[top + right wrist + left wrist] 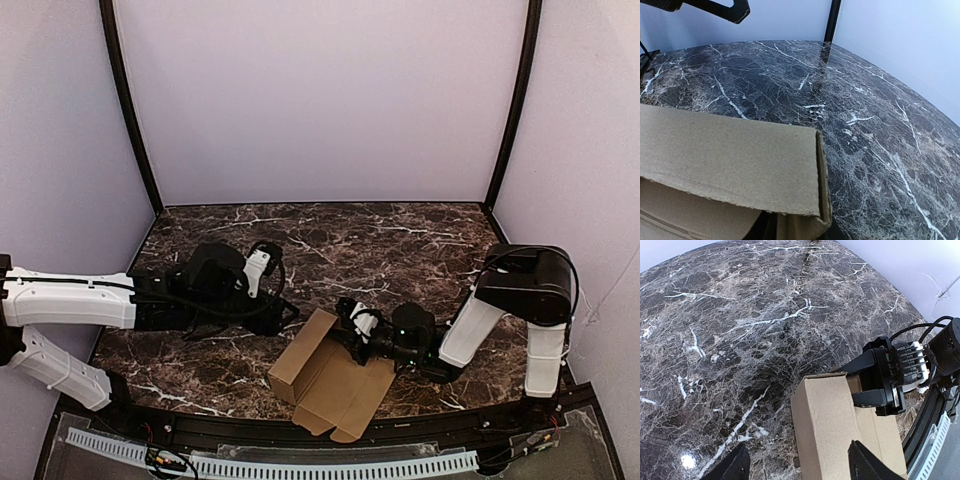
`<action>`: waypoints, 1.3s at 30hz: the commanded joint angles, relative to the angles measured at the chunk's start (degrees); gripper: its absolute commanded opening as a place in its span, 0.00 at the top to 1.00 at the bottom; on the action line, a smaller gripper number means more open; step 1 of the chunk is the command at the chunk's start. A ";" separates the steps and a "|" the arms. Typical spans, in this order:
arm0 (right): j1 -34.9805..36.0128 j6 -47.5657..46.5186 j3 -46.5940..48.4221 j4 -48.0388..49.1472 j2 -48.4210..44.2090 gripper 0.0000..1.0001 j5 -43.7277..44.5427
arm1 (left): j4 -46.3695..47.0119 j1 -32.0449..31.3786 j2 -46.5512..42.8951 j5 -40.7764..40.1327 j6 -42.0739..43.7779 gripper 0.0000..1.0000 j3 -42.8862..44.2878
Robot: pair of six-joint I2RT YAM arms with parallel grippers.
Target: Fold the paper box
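The box [335,390] lies at the near edge of the desk [400,240], between the two arms. It is brown card and half folded. One wall stands up on the left, and the rest lies flat and open.

The right pincer [852,384] looks to pinch the far rim of the box, with one finger on each side of a thin card wall. The left pincer [800,467] hangs just over the far left corner of the box. It is spread wide and holds nothing. Past them there is only dark marble desk.

The box looks very light and thin. It should bend easily and may spring back. A hard squeeze would crease it. It may also slide on the smooth desk when pushed. It is best to take it by an edge or a flap, close to a fold line. One pincer can hold it down while the other pushes a wall over.
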 commanded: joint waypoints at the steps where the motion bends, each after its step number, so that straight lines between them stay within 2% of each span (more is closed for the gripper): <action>1: 0.44 0.06 -0.79 0.39 -0.51 0.82 0.77 | -1.97 0.15 -2.58 -0.73 0.33 0.32 -0.82; 5: 0.57 -0.37 -0.24 -1.00 -1.07 0.99 0.45 | -2.25 0.16 -3.22 -1.08 0.50 0.32 -0.92; 6: 0.56 -0.73 -0.15 -1.43 -1.44 1.00 0.52 | -2.52 0.16 -3.48 -1.27 0.66 0.32 -0.86; 10: 0.71 -3.43 -0.08 -5.41 -4.58 1.00 0.14 | -3.36 0.25 -4.60 -1.96 0.99 0.32 -1.08; 14: 0.64 -7.28 1.08 -16.18 -9.90 1.00 -0.91 | -4.46 0.23 -6.31 -2.96 1.73 0.32 -1.09; 22: -0.18 -15.04 7.88 -50.92 -22.75 1.00 -7.13 | -6.50 0.26 -11.17 -4.74 2.84 0.32 -2.15; 28: -1.62 -21.44 18.22 -79.54 -28.88 1.00 -7.66 | -8.01 0.19 -14.65 -5.81 3.89 0.32 -2.97; 33: -2.24 -27.27 31.19 -105.24 -26.82 1.00 -7.38 | -8.23 0.19 -16.98 -5.94 4.72 0.32 -3.97; 39: -2.31 -30.49 45.22 -127.68 -19.31 1.00 -1.60 | -8.67 0.25 -19.04 -5.07 5.17 0.32 -5.00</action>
